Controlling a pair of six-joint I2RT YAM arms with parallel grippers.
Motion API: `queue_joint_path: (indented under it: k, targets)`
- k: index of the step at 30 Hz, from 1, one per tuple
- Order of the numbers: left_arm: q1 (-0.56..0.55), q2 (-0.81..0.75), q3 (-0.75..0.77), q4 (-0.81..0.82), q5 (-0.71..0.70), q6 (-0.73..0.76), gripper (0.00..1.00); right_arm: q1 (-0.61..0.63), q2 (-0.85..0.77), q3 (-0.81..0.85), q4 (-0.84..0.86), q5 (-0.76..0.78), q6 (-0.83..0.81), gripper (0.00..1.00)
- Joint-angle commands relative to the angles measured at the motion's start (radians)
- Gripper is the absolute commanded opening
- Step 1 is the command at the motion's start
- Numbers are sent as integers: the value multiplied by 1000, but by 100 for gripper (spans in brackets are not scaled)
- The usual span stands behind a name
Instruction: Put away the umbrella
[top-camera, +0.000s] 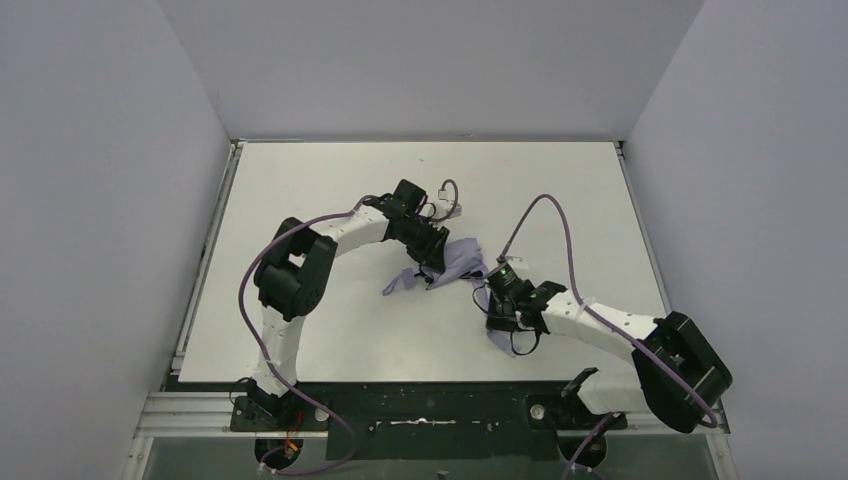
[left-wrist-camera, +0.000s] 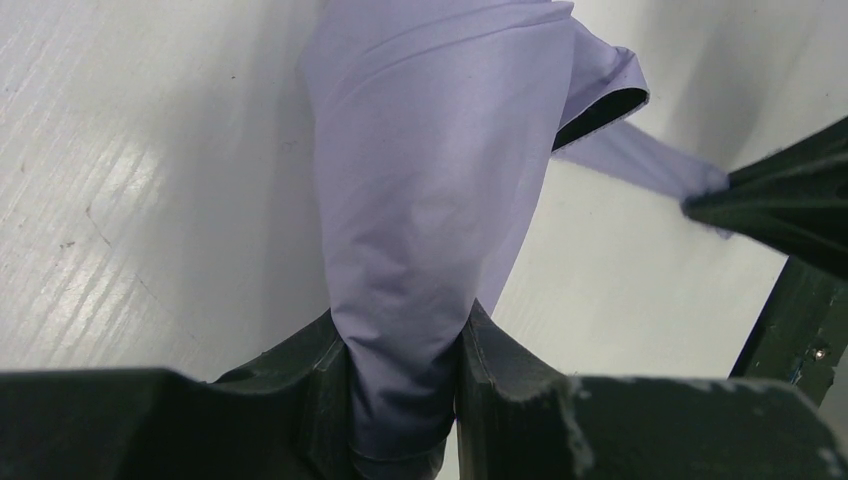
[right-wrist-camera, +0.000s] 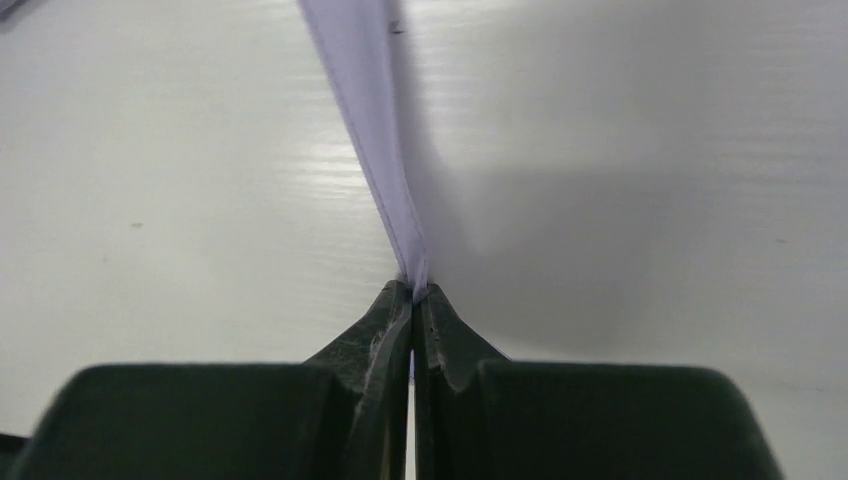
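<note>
The umbrella (top-camera: 460, 262) lies as a crumpled lavender bundle at the middle of the white table (top-camera: 330, 180). My left gripper (top-camera: 432, 258) is shut on a gathered fold of its canopy (left-wrist-camera: 430, 180); the fabric fills the gap between the jaws of this gripper (left-wrist-camera: 400, 335). A black inner edge shows at the fold's right. My right gripper (top-camera: 496, 292) is shut on a thin lavender strip of the umbrella (right-wrist-camera: 365, 110), pinched at the tips of this gripper (right-wrist-camera: 413, 295). The strip runs taut (left-wrist-camera: 640, 160) between the two grippers. Handle, shaft and ribs are hidden.
A loose lavender flap (top-camera: 397, 283) lies left of the bundle, and another lavender piece (top-camera: 497, 342) shows under the right wrist. Purple cables (top-camera: 545, 215) loop over both arms. Grey walls enclose the table on three sides.
</note>
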Motion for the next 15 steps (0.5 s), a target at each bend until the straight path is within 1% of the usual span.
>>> queue_joint_path:
  k: [1,4,9,15]
  targets:
    - [43,4,15,13,-186,-46,0,91,41,-20,-42,-125,41,0]
    - [47,2,16,16,-202,-62,0,178,73,0,-1,-147,68,0]
    - [54,-5,8,23,-222,-69,0,303,98,10,27,-137,146,0]
    - [62,-13,4,31,-256,-74,0,382,41,-18,-22,-87,226,0]
